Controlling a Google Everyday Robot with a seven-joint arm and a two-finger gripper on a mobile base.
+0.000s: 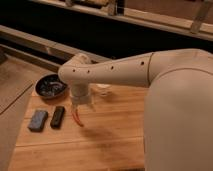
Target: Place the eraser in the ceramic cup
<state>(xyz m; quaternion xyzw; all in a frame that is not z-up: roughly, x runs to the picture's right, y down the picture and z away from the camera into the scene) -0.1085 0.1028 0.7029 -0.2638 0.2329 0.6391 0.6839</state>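
The eraser [58, 116], a small black bar, lies flat on the wooden table [110, 135] at the left, next to a blue block [38, 120]. My gripper [80, 106] points down over the table just right of the eraser, apart from it. The thin red-orange pieces at the gripper's lower end are its own fingertips. A small whitish round thing that looks like the ceramic cup [103, 90] peeks out behind my arm, mostly hidden.
A wide dark shallow bowl [50, 86] stands at the table's back left corner. My white arm [125, 70] crosses above the table from the right. A dark shelf edge runs behind the table.
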